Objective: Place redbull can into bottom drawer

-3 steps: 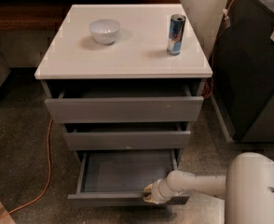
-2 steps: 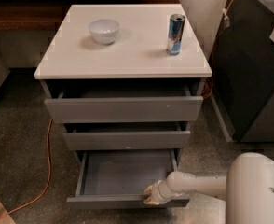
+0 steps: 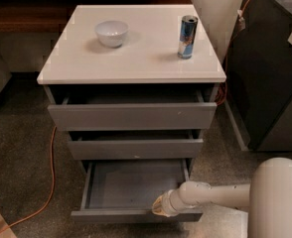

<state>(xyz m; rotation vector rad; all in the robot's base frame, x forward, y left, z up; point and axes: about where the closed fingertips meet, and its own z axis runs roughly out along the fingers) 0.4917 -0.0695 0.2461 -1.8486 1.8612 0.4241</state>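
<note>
Gripper sits low at the front lip of the bottom drawer, right-hand end, wrist end-on to me, so I can't tell if it's spread or closed, or whether it has hold of the lip. Arm runs off toward 3 o'clock to the robot's white body. The drawer stands well out, tray bare, ready to take something. Middle drawer and top drawer stack above it toward 12 o'clock, both slightly ajar. Redbull can is upright on the white cabinet top, far up at roughly 12 to 1 o'clock from the gripper, near the right edge, well apart from the white bowl at 11. Nothing is carried; my read is the reach for the can comes next. Risks: lifting straight up could clip the protruding upper drawer fronts or the top's overhang; the can is tall, slim and close to the edge, so a glancing approach could tip it off the right side; dragging the lip on withdrawal could nudge the drawer partly shut.
</note>
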